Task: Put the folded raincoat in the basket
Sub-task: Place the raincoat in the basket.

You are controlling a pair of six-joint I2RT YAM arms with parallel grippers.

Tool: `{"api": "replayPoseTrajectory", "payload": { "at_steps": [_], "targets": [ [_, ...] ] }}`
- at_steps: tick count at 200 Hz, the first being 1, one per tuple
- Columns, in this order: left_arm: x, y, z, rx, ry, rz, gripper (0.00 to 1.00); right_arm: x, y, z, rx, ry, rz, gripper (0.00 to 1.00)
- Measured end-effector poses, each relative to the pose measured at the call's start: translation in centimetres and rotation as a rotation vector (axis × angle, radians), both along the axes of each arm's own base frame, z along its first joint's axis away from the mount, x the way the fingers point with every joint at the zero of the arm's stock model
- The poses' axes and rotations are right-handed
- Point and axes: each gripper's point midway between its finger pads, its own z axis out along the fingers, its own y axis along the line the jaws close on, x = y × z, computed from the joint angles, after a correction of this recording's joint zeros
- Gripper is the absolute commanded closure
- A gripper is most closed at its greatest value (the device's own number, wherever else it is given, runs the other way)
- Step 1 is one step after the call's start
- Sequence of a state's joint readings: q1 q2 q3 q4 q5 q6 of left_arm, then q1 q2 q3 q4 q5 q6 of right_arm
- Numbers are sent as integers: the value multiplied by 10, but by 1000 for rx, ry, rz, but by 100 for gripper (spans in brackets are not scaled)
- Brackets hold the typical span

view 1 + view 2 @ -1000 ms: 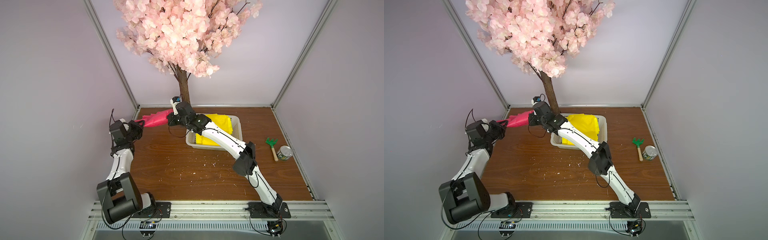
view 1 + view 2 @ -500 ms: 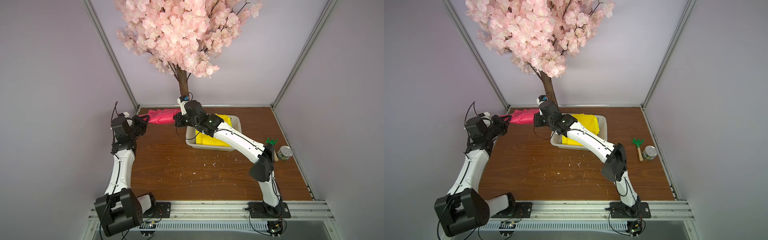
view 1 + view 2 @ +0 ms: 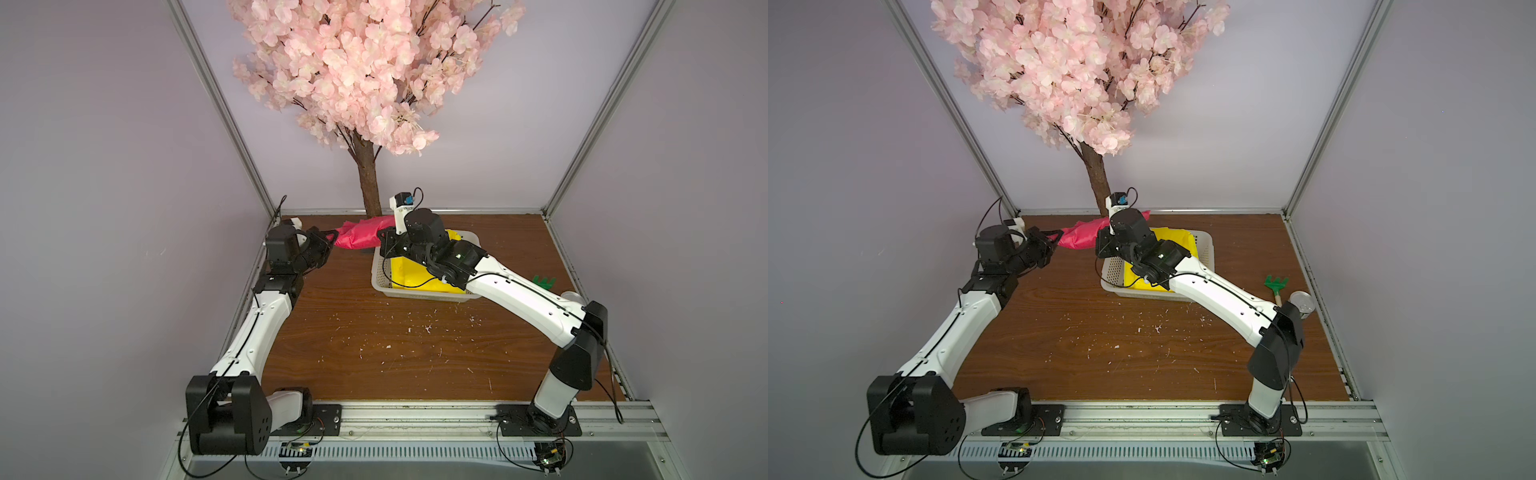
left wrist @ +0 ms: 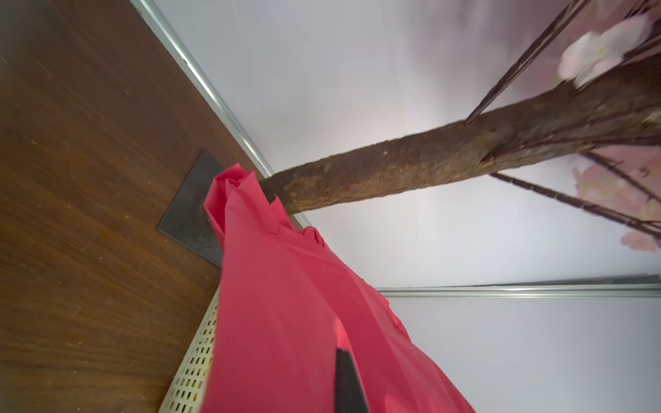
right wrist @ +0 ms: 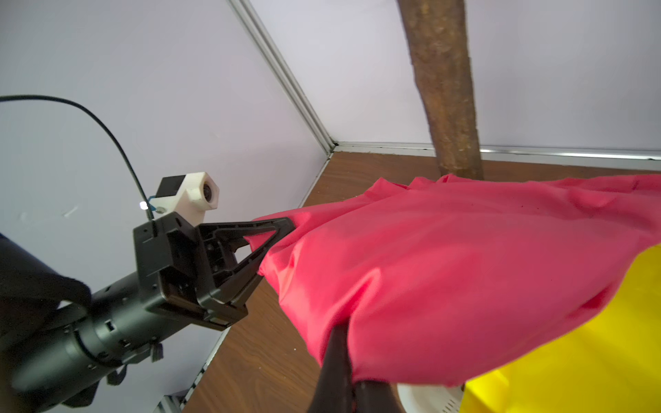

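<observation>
In both top views the pink raincoat (image 3: 360, 236), crumpled, hung stretched between the left arm (image 3: 266, 320) and right arm (image 3: 523, 299). It was at the far corner of the white perforated basket (image 3: 379, 283), which held glossy yellow folded fabric (image 3: 409, 275). A green rake (image 3: 1276, 284) lay aside on the wood-grain worktop (image 3: 1100, 357).

The left wrist view added the rough-barked trunk (image 4: 393, 171) and its flat metal base plate (image 4: 189, 214).

The right wrist view showed the triangular left fingers (image 5: 250, 229) and the right fingers (image 5: 334, 361), each pair pressed together, pinching the smooth cloth.
</observation>
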State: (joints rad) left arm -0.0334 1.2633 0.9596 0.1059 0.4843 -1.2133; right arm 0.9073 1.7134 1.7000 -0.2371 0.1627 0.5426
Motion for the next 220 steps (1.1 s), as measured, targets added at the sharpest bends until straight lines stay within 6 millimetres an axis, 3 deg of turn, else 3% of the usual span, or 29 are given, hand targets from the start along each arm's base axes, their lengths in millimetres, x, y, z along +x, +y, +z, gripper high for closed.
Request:
{"api": "replayPoseTrajectory", "payload": {
  "at_steps": [59,97,131,174,183,206,220],
  "targets": [
    [29,-84,-12,20,12,-140,100,12,-78,-32,-32,32,-141,100],
    [32,-126,-27,28,15,-209,100,12,-120,-51,-44,51,-211,100],
    [24,-150,-34,34,7,-243,97,9,-149,-78,-60,93,-252,100],
    [0,-157,-59,60,30,-247,84,-3,-168,-119,-84,156,-265,100],
    [-5,-157,-66,62,44,-247,75,-7,-173,-130,-95,176,-270,100],
    [-16,-161,-83,76,69,-263,41,-15,-185,-155,-122,218,-286,100],
    [-22,-163,-93,80,87,-274,20,-18,-190,-164,-130,236,-296,95]
  ]
}}
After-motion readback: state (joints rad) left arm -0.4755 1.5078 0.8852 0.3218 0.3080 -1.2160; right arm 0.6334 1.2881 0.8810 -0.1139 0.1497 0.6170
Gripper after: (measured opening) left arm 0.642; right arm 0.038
